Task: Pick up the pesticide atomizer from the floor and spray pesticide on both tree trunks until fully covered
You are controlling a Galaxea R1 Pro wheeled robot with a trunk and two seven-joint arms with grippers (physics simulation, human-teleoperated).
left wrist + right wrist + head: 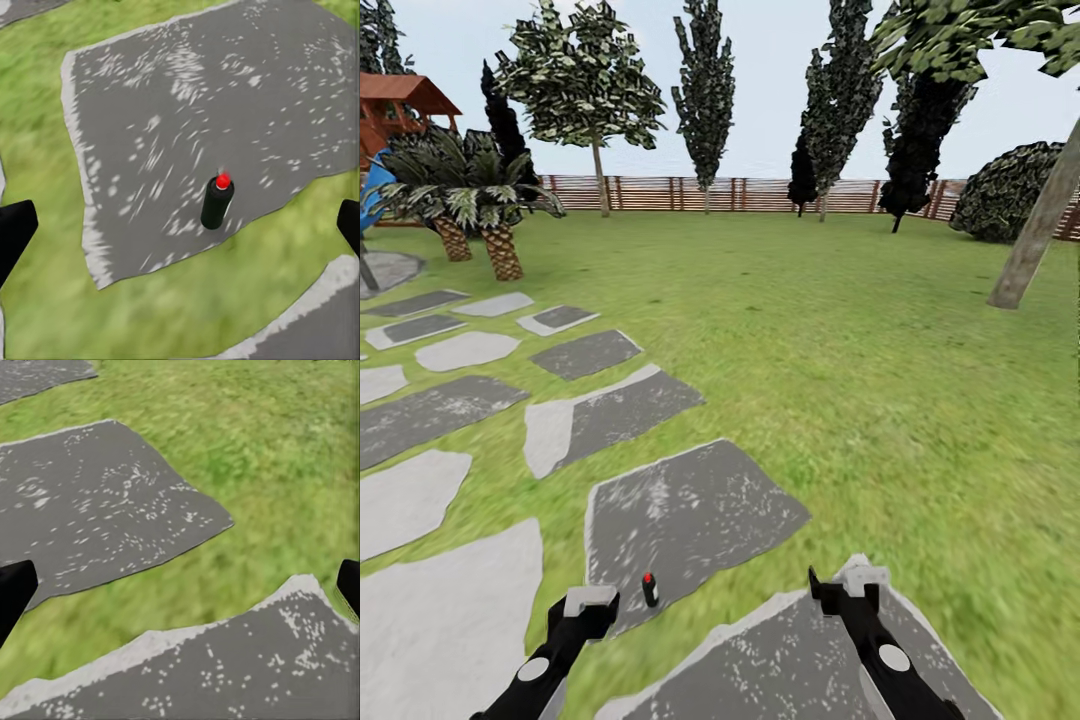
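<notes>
Your small black pesticide atomizer with the red-marked top stands upright near the edge of a grey stepping stone, just beside your left tool, at its 2 o'clock. Both tools, left and right, hang spread wide, holding nothing. One grey-brown tree trunk leans at your 2 o'clock.

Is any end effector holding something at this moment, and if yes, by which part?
Nothing is held. The pesticide atomizer stands upright on a grey stepping stone, apart from both open end effectors.
</notes>
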